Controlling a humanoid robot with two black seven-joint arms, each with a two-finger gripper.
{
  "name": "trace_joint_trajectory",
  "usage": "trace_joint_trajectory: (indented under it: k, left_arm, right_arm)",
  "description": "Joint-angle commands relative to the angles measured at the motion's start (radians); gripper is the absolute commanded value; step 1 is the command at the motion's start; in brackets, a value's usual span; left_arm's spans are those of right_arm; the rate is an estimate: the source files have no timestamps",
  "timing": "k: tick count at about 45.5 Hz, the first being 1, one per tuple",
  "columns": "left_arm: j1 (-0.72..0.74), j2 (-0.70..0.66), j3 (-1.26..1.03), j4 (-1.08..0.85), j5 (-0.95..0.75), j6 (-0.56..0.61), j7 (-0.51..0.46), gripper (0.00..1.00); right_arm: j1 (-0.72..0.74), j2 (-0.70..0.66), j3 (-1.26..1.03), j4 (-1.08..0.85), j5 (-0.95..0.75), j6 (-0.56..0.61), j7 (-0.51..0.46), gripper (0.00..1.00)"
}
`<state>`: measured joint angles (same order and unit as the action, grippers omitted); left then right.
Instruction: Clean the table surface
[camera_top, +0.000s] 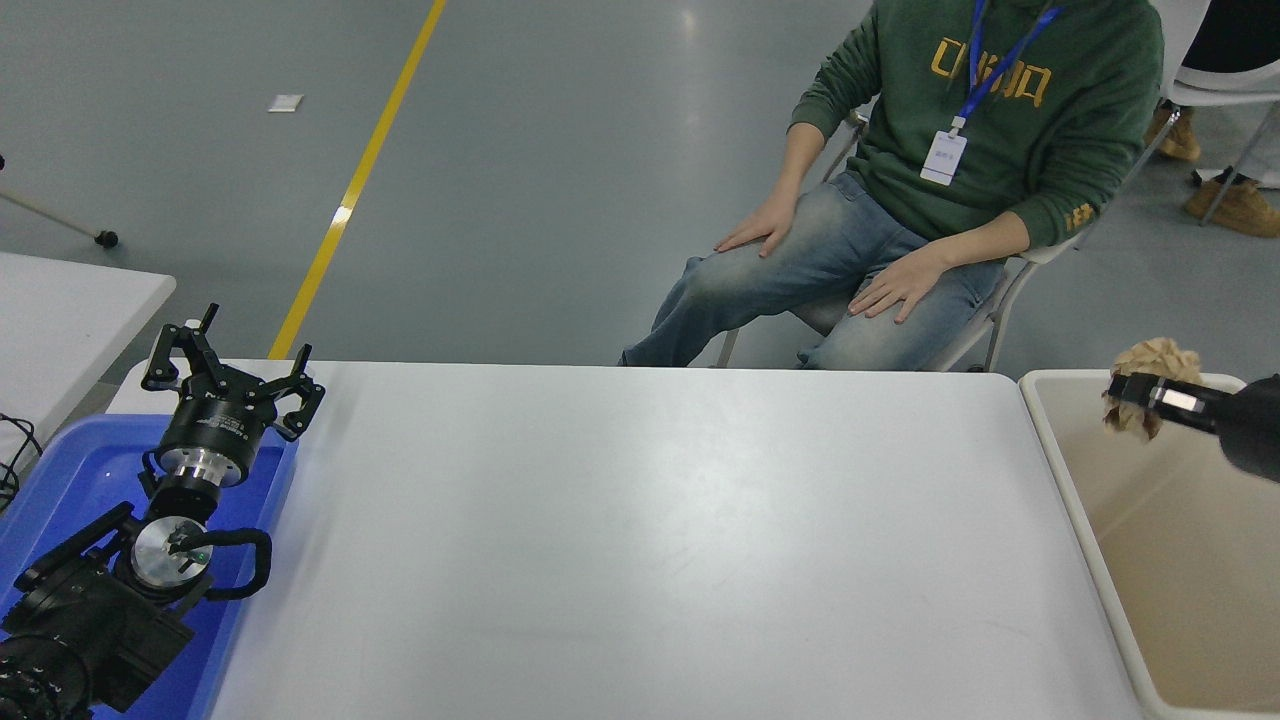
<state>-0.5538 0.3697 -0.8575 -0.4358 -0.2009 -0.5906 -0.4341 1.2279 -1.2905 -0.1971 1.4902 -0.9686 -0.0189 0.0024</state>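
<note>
The table surface (640, 540) is a wide matte white top with rounded corners, filling the lower half of the head view. My right gripper (1135, 392) comes in from the right edge, shut on a crumpled brown paper wad (1152, 362). It holds the wad above the far left part of the beige bin (1080, 500), past the table's right end. My left gripper (232, 374) is parked at the lower left over a blue tray (60, 480), its fingers spread open and holding nothing.
A person in a green hoodie (1000, 110) sits on a chair beyond the table's far edge, hands on knees. A smaller white table (60, 310) shows at the far left. White chairs (1210, 80) stand at the top right.
</note>
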Motion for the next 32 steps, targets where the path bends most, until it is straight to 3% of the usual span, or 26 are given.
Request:
trace_joint_trajectory:
  k: [1,11,32]
  left_arm:
    - [0.000,0.000,0.000,0.000,0.000,0.000,0.000,1.00]
    - [0.000,0.000,0.000,-0.001,0.000,0.000,0.000,1.00]
    - [0.000,0.000,0.000,0.000,0.000,0.000,0.000,1.00]
  right_arm:
    - [-0.011,-0.055,0.027,-0.059,-0.045,0.048,0.005,0.00]
    - [-0.070,-0.030,0.027,-0.217,-0.038,0.027,0.007,0.00]
    - [-0.311,0.209,0.041,-0.505,0.050,-0.130,0.014,0.00]
